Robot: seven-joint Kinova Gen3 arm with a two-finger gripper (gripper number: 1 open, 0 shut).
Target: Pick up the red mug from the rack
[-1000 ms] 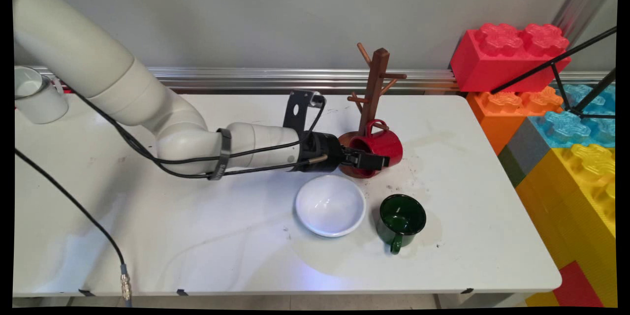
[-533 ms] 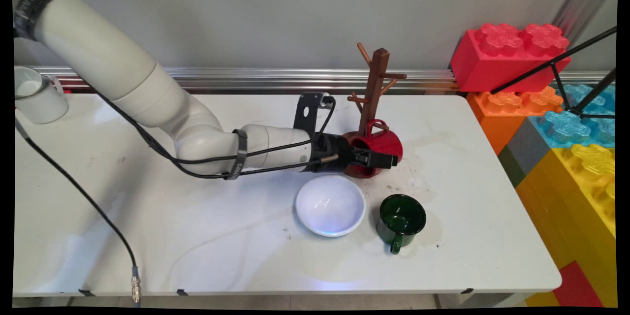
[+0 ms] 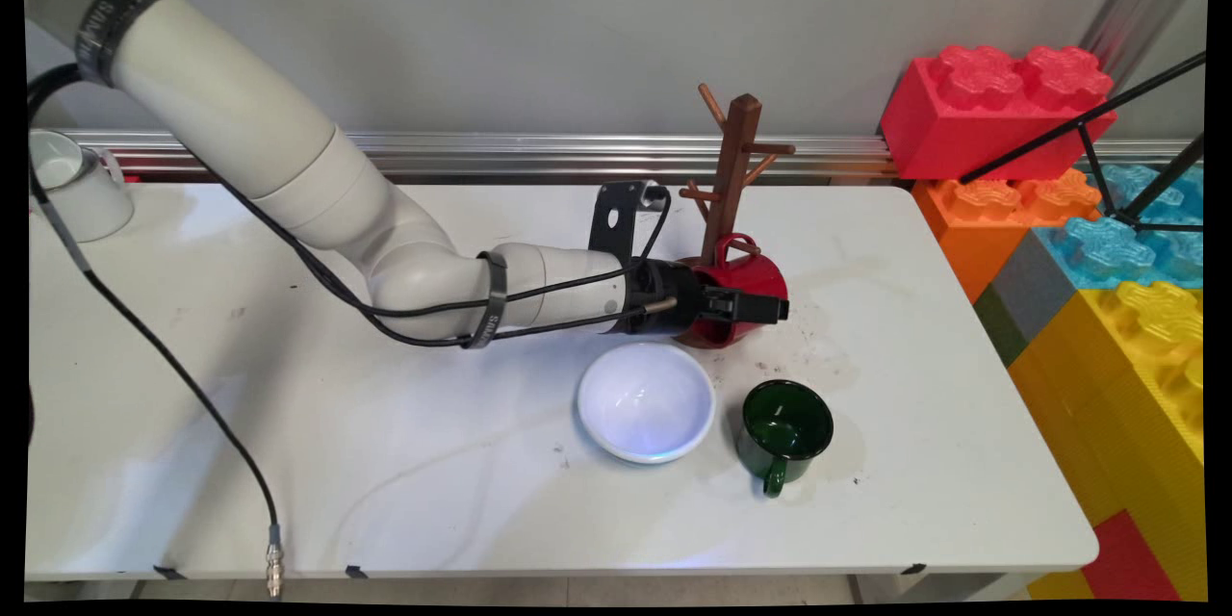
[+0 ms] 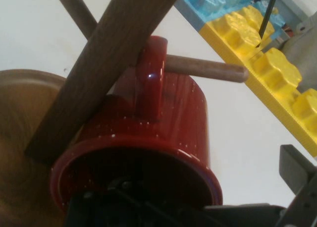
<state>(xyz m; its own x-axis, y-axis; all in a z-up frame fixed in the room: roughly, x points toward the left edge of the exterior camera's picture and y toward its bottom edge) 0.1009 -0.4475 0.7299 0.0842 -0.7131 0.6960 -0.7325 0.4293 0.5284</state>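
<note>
Gripper (image 3: 760,308) straddles the red mug's (image 3: 746,284) rim, one finger inside, grasping it against the wooden mug tree (image 3: 731,173) near the table's (image 3: 385,462) far edge.

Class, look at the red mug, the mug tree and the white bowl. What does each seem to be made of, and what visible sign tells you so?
Red mug: probably enamelled metal; glossy, with tiny white speckles and a thin rim.
Mug tree: wood; brown with grain streaks, a matte finish and round pegs.
White bowl: ceramic or plastic; smooth, glossy, plain white. The look leaves it open.

Mug (image 3: 746,281) hanging on rack (image 3: 729,175); bowl (image 3: 646,401), cup (image 3: 784,433) nearer.
</note>
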